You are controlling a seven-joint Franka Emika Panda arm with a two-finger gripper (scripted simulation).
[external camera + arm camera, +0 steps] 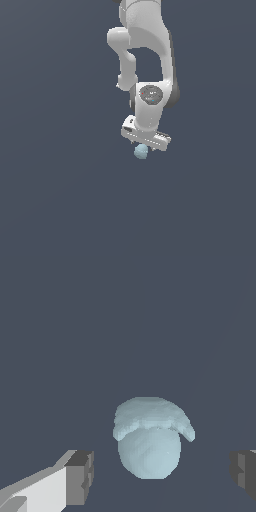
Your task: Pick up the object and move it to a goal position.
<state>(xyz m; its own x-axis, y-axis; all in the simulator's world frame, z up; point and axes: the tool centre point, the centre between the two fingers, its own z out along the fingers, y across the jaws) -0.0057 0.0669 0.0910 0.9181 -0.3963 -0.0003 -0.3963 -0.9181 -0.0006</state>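
Note:
The object (141, 151) is a small pale blue-grey ball-like blob on the dark grey ground, just under the white gripper (145, 142) in the exterior view. In the wrist view the object (149, 441) shows a rounded body with a wider cap on one side. It lies between my two dark fingertips (82, 477), with a gap to each. My gripper (162, 473) is open and holds nothing; neither pad touches the object. In the exterior view the gripper's body hides the fingers.
The white Panda arm (145, 55) reaches down from the top of the exterior view. The ground is a flat dark grey surface (60, 190) all around, with no other object in view.

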